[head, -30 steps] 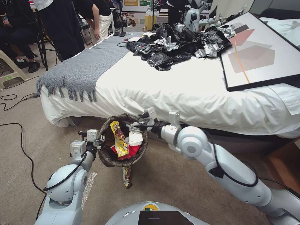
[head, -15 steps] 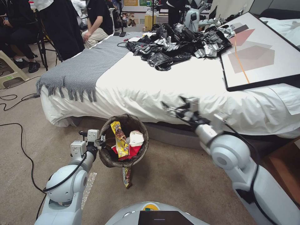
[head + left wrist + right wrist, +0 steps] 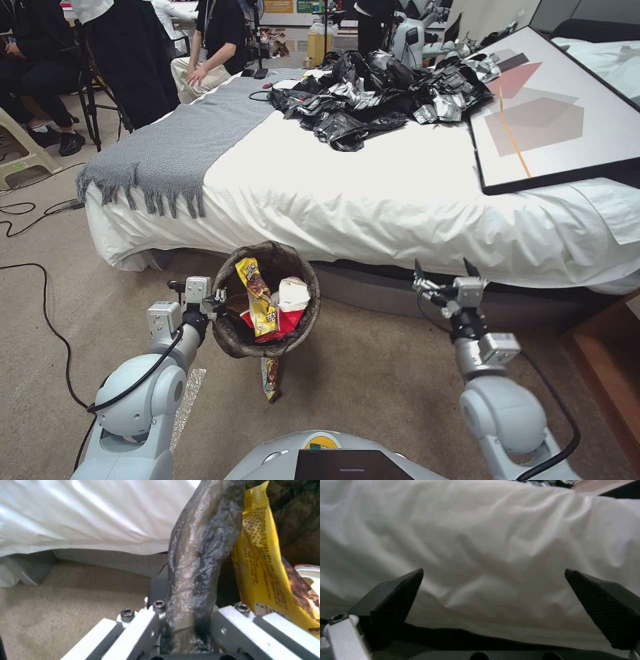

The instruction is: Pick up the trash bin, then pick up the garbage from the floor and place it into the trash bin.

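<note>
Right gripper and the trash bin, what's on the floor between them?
Head view: bare carpet lies between the open right gripper and the trash bin, with the bed edge behind.

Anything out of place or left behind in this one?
Yes: a snack wrapper lies on the carpet just below the trash bin, which the left gripper holds by its rim. The right gripper is open and empty near the bed.

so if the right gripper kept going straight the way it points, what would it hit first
Most likely the white bedsheet draped over the bed's side. The right gripper is open, holding nothing, and nothing lies between its fingers and the sheet, though depth is hard to judge.
</note>
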Robot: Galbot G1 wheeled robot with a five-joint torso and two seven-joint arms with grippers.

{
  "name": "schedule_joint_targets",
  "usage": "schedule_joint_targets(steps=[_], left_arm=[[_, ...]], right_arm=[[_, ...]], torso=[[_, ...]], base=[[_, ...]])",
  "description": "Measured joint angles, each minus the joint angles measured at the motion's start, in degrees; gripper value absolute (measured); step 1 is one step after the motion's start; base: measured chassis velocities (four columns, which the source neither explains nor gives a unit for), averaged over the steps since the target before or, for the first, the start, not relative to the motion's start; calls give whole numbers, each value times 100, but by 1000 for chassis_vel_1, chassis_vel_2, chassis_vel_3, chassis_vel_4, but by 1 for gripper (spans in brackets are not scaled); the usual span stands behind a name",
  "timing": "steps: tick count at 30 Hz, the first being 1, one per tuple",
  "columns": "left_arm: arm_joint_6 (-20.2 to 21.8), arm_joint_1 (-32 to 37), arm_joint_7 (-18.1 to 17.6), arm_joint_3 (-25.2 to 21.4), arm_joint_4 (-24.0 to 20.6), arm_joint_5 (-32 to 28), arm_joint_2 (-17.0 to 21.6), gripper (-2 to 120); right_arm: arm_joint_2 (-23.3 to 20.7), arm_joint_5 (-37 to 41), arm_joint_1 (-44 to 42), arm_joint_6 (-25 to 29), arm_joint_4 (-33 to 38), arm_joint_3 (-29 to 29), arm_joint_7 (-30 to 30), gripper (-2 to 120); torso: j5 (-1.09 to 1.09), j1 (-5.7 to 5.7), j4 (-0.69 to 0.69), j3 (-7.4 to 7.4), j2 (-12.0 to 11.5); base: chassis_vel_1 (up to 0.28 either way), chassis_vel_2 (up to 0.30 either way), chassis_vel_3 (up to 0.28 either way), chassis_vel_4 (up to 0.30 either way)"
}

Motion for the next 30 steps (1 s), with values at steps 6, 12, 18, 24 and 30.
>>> schedule_joint_targets(steps=[6, 12, 18, 24, 30], left_arm=[[0, 29, 7, -11, -72, -14, 4, 0], [0, 77, 8, -12, -91, 2, -2, 0], [0, 85, 17, -16, -52, 26, -5, 0], [0, 70, 19, -30, -28, 29, 15, 0], [0, 28, 7, 2, 8, 41, 13, 0]], right_arm=[[141, -31, 70, 12, -89, -245, -5, 100], [237, -73, 185, 86, -391, -432, -3, 100], [287, -86, 260, 185, -543, -437, -21, 100], [301, -78, 320, 200, -602, -442, -23, 100], [309, -58, 432, 193, -654, -468, -22, 100]], torso=[[-2, 0, 2, 0, 0], [0, 0, 2, 1, 0], [0, 0, 1, 1, -1], [0, 0, 1, 1, -1], [0, 0, 2, 1, -1]], base=[[0, 0, 0, 0], [0, 0, 0, 0], [54, 44, 43, 47], [85, 75, 66, 68], [86, 87, 82, 78]])
